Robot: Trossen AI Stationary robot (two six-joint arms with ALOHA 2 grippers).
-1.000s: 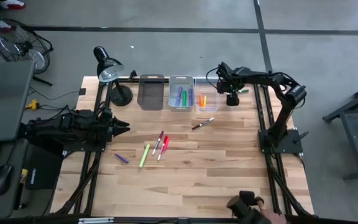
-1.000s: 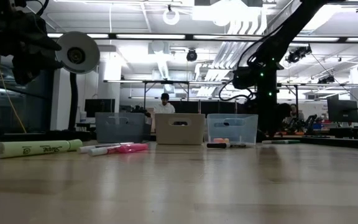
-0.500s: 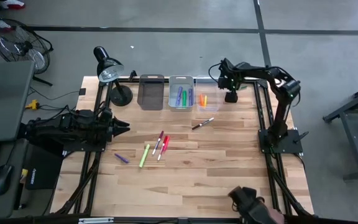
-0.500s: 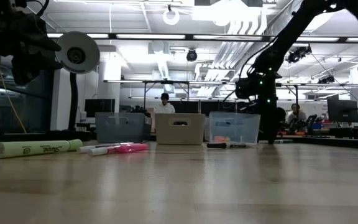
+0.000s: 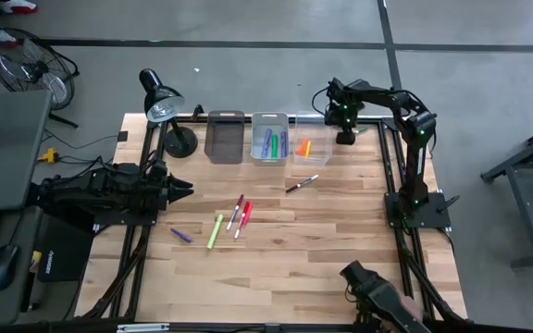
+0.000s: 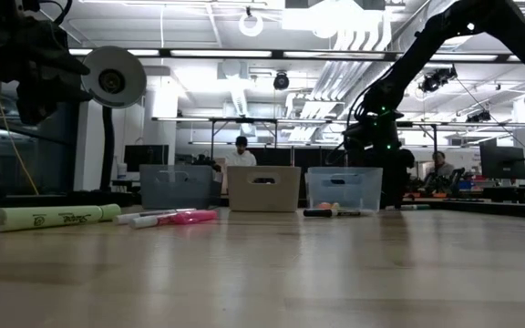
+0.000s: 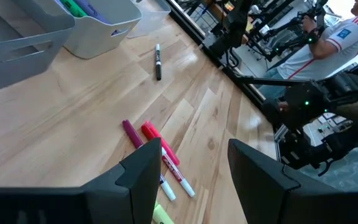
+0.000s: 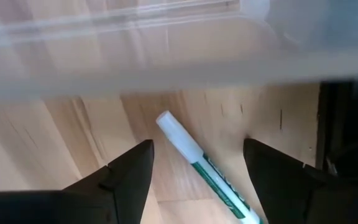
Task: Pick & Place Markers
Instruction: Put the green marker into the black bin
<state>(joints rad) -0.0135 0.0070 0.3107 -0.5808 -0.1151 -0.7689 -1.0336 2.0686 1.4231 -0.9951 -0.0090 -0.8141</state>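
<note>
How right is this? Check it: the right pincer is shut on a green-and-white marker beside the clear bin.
Wrong in one respect. The right pincer is open, not shut on the marker. The right wrist view shows its fingers spread apart, with the green-and-white marker lying loose on the table between them. The rest holds: it is beside the clear bin.

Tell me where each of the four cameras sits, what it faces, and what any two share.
High: overhead, straight down on the table; both arms show.
Low: table height, level across to the bins; right arm above.
Left wrist: past the open left gripper at the red marker.
Right wrist: down past the open right gripper at the green-and-white marker.
Shared: the black-and-white marker shows in high and left wrist.
</note>
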